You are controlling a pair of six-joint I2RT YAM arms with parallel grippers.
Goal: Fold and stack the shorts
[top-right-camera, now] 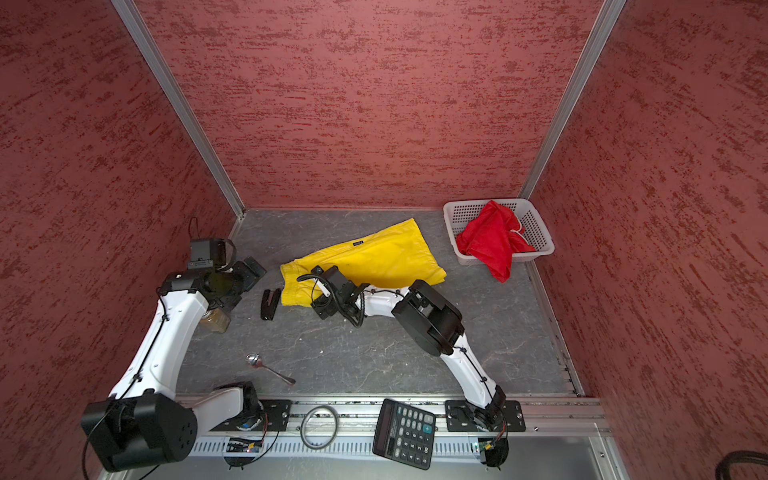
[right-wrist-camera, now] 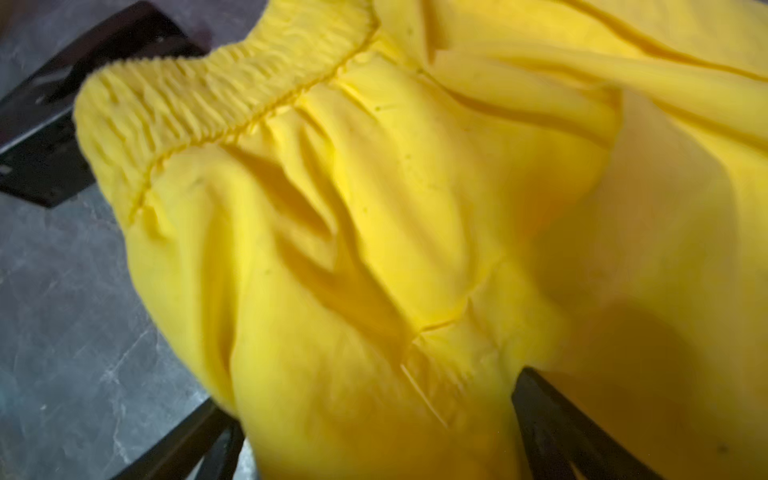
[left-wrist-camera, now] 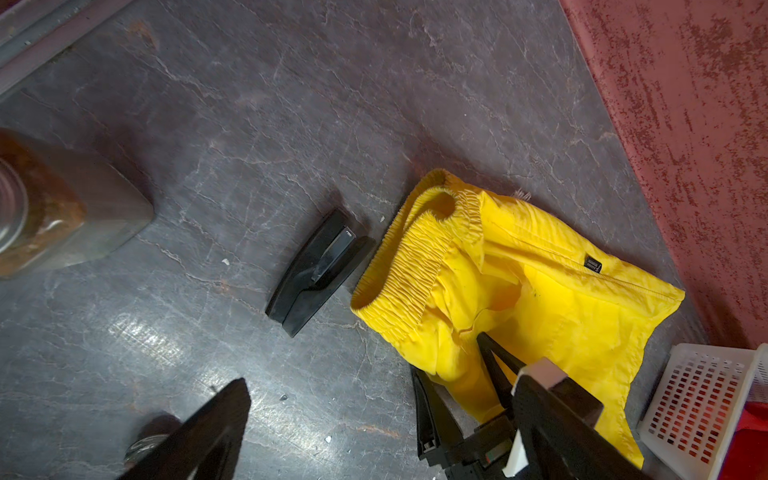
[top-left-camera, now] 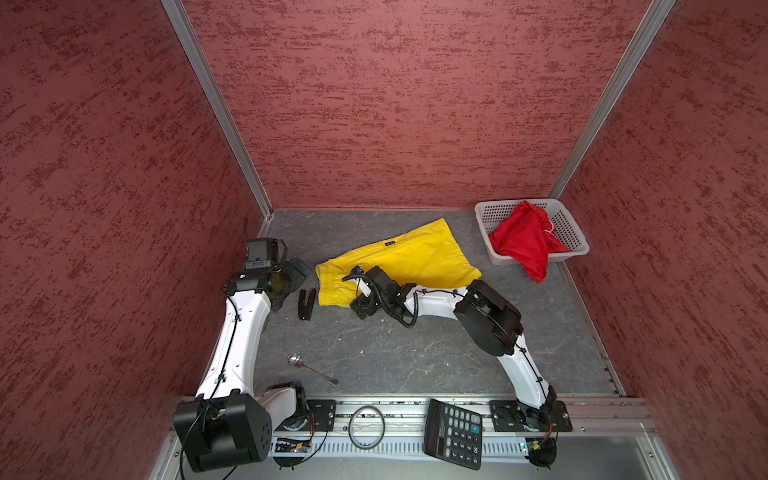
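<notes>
Left of the basket (top-left-camera: 575, 237), on the grey veined table (top-left-camera: 415, 353), the yellow shorts (top-left-camera: 415, 257) lie nearly flat. Their long axis runs diagonally, with the leg hems toward the basket and the ribbed elastic waistband (left-wrist-camera: 415, 257) at the end away from it. A small dark label (top-left-camera: 389, 244) sits on the far edge. The cloth is thin and creased.

The red shorts (top-left-camera: 525, 241) are crumpled inside the basket, one fold hanging over its near rim. The basket is white perforated plastic.

The right gripper (right-wrist-camera: 370, 386) has its jaws spread wide, straddling yellow cloth below the waistband and pinching nothing. The left gripper (top-left-camera: 289, 286) is also wide apart and empty, farther from the basket.

A black stapler (top-left-camera: 306, 304) lies just beside the waistband. A glass jar (left-wrist-camera: 37, 208) stands to the left of the stapler. A metal spoon (top-left-camera: 309, 368) and a calculator (top-left-camera: 455, 432) lie well apart from the basket.
</notes>
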